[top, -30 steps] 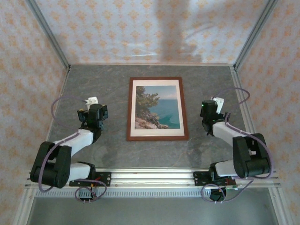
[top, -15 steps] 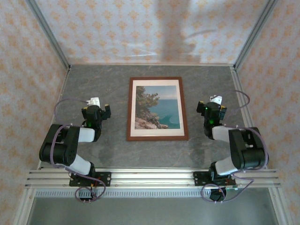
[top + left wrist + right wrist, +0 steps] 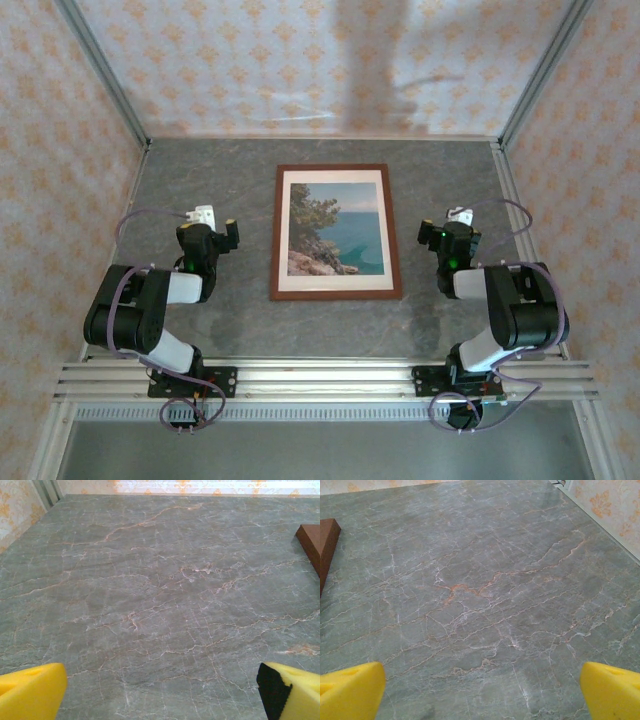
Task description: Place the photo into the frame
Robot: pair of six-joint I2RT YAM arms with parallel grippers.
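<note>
The frame (image 3: 336, 294), thin reddish-brown moulding, lies flat in the middle of the grey marble table. The photo (image 3: 335, 228), a coast with turquoise sea and a dark pine inside a cream border, sits within it. My left gripper (image 3: 210, 234) rests left of the frame, well apart from it, open with nothing between its yellow fingertips (image 3: 30, 692). My right gripper (image 3: 450, 236) rests to the frame's right, also open and empty, yellow fingertips (image 3: 612, 690) wide apart. A corner of the frame (image 3: 311, 542) shows at the right edge of the left wrist view, and another frame corner (image 3: 327, 545) at the left edge of the right wrist view.
Patterned wallpaper walls (image 3: 300, 60) with metal corner posts (image 3: 100, 70) close in the table on three sides. An aluminium rail (image 3: 320, 378) carrying both arm bases runs along the near edge. Bare marble (image 3: 330, 335) lies on either side of the frame and in front of it.
Both arms have shifted a little, their elbows moving toward the far wall. The grippers stayed open beside the frame. Frame and photo have not moved.
</note>
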